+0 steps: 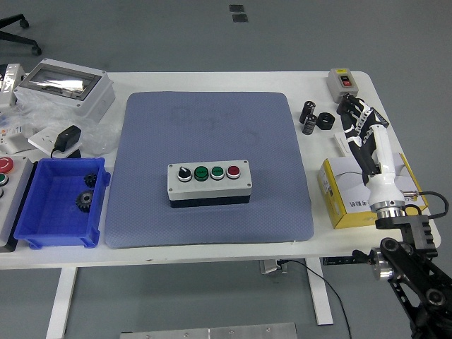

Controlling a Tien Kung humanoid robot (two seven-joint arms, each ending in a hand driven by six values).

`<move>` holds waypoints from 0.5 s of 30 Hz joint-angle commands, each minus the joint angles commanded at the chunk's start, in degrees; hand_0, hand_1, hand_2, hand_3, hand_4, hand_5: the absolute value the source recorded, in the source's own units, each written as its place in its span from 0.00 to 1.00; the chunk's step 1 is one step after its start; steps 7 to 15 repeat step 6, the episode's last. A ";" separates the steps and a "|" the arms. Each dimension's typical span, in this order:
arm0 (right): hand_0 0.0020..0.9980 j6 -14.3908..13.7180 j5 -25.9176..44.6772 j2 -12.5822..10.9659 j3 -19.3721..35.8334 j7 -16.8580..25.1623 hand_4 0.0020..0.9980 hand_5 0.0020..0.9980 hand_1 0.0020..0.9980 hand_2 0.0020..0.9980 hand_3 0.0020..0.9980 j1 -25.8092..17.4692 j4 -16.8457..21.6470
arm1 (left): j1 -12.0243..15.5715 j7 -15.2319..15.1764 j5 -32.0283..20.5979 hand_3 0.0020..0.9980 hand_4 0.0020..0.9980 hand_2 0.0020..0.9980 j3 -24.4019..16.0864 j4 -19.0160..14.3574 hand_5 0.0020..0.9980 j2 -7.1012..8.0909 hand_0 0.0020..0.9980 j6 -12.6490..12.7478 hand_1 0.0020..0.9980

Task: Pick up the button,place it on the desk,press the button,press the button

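Button box (209, 182), grey with a black base and a row of four controls on top (black knob, two green, one red), sits on the blue-grey mat (209, 134) in the middle of the white surface (233, 81), well apart from the right robot hand (355, 118). That robot hand hangs over the right side of the surface with its fingers curled inward, holding nothing, its white forearm lying above a yellow and white carton (353, 191). Just beside it to the left stand black cylinders (308, 116); a small grey switch box (344, 81) lies beyond it. Far left are a blue bin (60, 205) with black gears and a grey enclosure (65, 86).
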 joint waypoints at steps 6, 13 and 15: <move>0.88 -0.41 -0.40 0.11 0.77 -0.06 0.85 0.75 0.84 0.86 0.87 -0.23 0.36 | -0.26 0.15 0.83 0.68 0.00 0.49 -0.54 -0.06 0.00 -0.08 0.50 -0.22 0.47; 0.88 -0.41 -0.40 0.11 0.77 -0.06 0.85 0.75 0.84 0.86 0.87 -0.23 0.36 | -0.26 0.15 0.83 0.68 0.00 0.49 -0.54 -0.06 0.00 -0.08 0.50 -0.22 0.47; 0.88 -0.41 -0.40 0.11 0.77 -0.06 0.85 0.75 0.84 0.86 0.87 -0.23 0.36 | -0.26 0.15 0.83 0.68 0.00 0.49 -0.54 -0.06 0.00 -0.08 0.50 -0.22 0.47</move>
